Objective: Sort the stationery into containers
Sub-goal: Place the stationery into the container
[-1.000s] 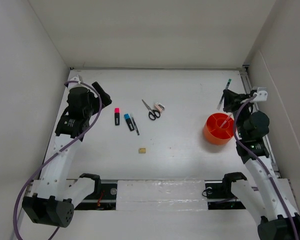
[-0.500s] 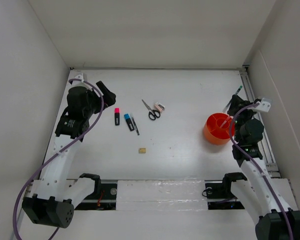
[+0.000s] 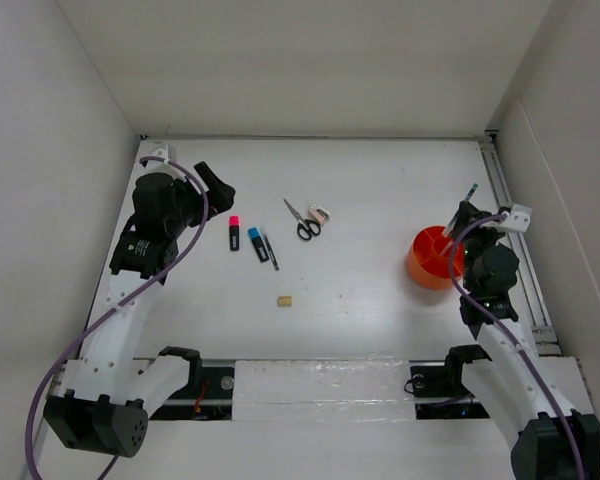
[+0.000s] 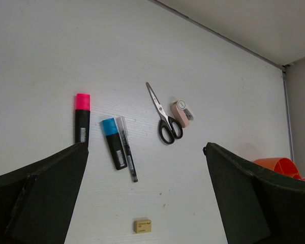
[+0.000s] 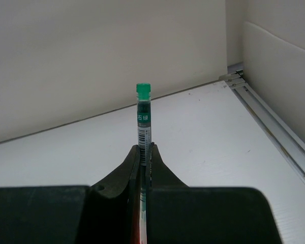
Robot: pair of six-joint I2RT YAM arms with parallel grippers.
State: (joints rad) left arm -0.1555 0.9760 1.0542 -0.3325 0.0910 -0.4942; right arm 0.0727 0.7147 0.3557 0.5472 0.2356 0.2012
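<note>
green-capped pen (image 5: 144, 109) between right fingers (image 5: 128, 170), cap protruding

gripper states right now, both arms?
Left gripper: open, holding nothing.
Right gripper: shut on the green-capped pen.

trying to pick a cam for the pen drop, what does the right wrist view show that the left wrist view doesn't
Only the right wrist view: the right gripper shut on a green-capped pen, and a rail. Only the left wrist view: the open left gripper, scissors, pink marker, blue marker, dark pen, eraser, pinkish piece and the orange cup rim. Both: the white table and the back wall.
</note>
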